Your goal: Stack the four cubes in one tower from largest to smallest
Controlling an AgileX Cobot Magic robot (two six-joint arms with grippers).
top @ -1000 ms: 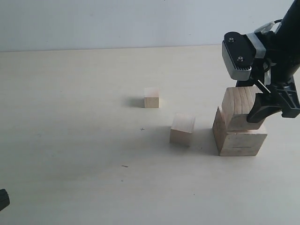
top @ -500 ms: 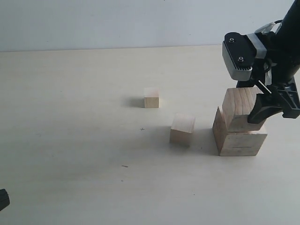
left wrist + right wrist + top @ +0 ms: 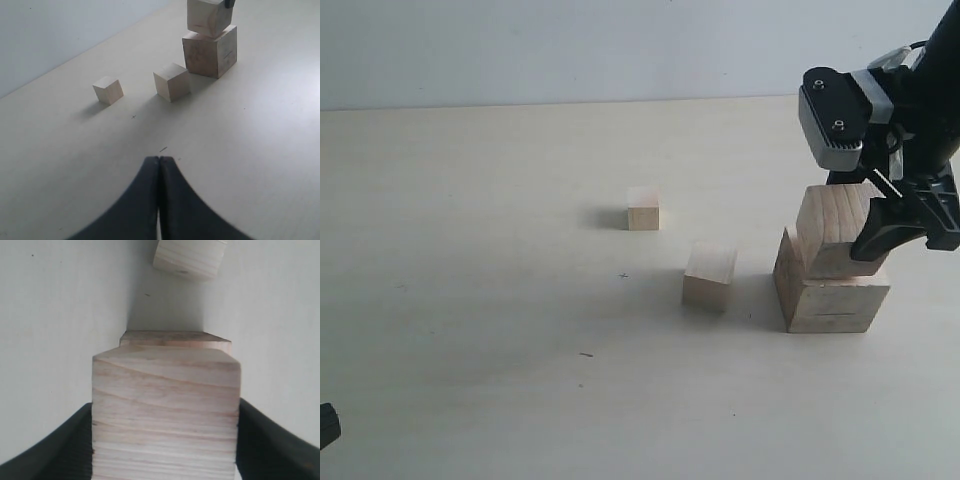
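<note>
The largest cube [image 3: 830, 297] stands on the table at the right. On top of it rests the second-largest cube [image 3: 835, 231], a little tilted, with my right gripper [image 3: 880, 235] shut on it. In the right wrist view this held cube [image 3: 165, 410] fills the space between the black fingers [image 3: 60, 450], and the largest cube [image 3: 175, 337] shows just beyond it. A mid-small cube [image 3: 710, 275] sits to the left of the stack, and the smallest cube [image 3: 643, 208] lies farther back left. My left gripper [image 3: 159, 162] is shut on nothing, well above the table, far from the cubes.
The pale tabletop [image 3: 500, 330] stretches to the left and front of the cubes. A white wall [image 3: 570, 50] runs along the back edge. A dark tip of the left arm [image 3: 326, 425] shows at the lower left corner.
The right gripper and the held cube have barely moved over the largest cube. The other cubes and the left arm have not moved.
</note>
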